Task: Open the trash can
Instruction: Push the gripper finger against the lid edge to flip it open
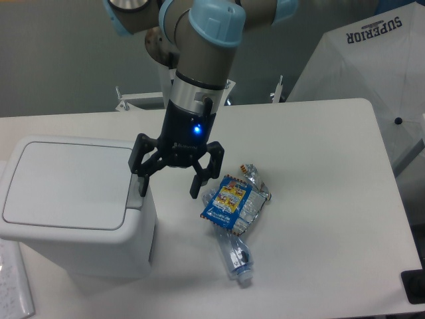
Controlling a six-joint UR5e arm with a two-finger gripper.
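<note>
With my jaws (170, 188) spread wide and clamped on nothing, I hang over the white worktop (319, 139), a blue light glowing on my wrist. One fingertip (143, 188) sits right at the grey tab (136, 191) on the rim of the trash can (73, 206); whether it touches, I cannot tell. That white bin stands just beside my jaws on that side, lid flat and shut. Beside my other fingertip lie a blue snack packet (226, 203) and a crushed plastic bottle (235, 256).
</note>
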